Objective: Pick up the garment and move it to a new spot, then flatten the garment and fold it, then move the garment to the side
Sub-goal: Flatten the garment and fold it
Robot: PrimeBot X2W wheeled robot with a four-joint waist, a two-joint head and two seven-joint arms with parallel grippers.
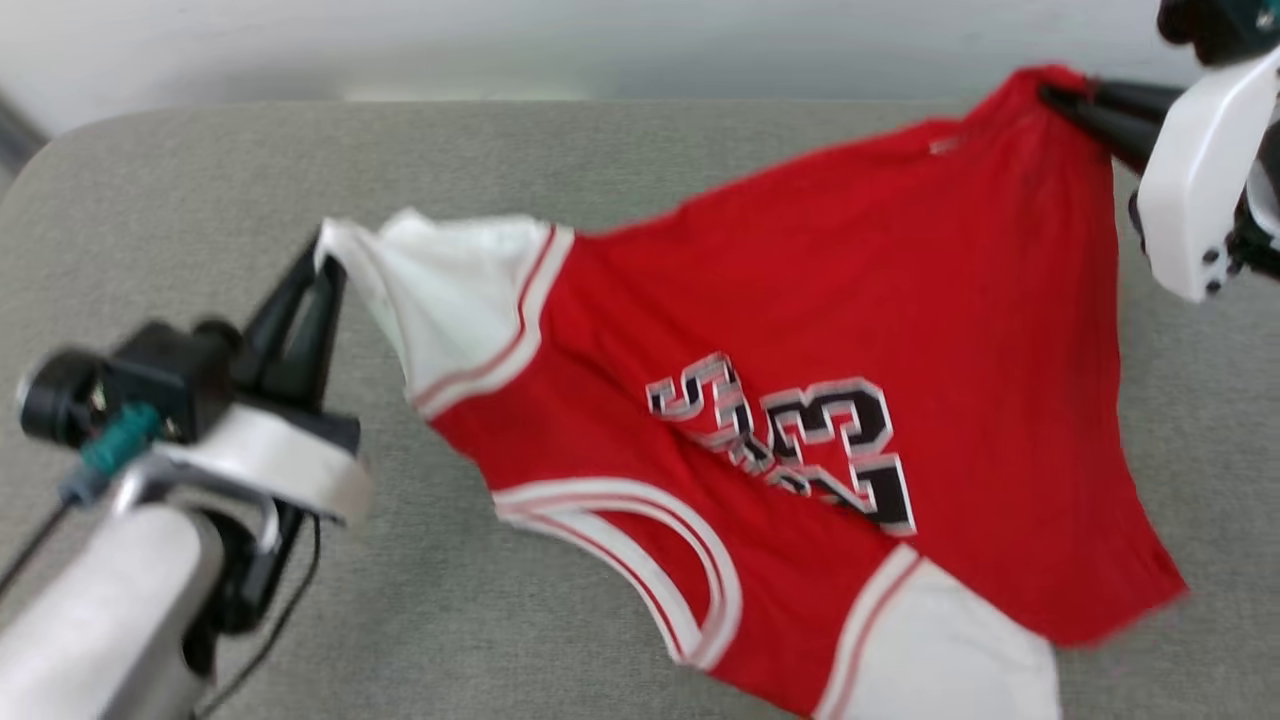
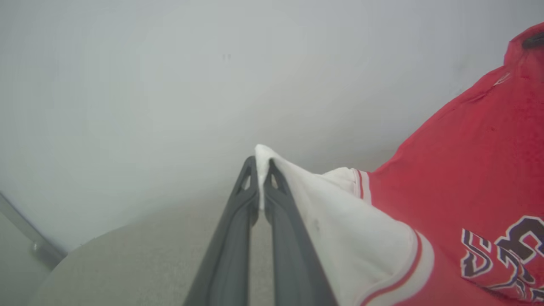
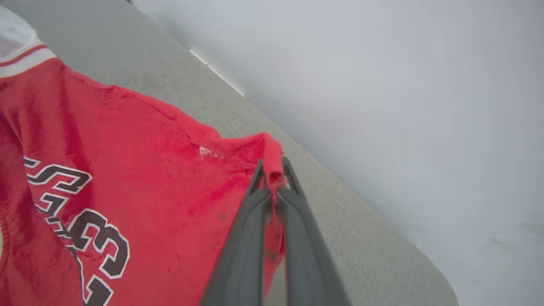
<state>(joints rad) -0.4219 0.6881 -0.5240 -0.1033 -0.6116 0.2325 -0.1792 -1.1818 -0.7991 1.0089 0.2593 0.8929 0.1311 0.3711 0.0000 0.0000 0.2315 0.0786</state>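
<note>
One red garment [image 1: 800, 280], white-sleeved with striped trim, shows black numerals.

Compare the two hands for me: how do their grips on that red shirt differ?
The left hand pinches the tip of a white sleeve; the right hand pinches a red corner of the shirt. In the head view the left hand sits near and left, the right hand far and right over the grey table. Both are shut on the shirt, which spans between them.
</note>
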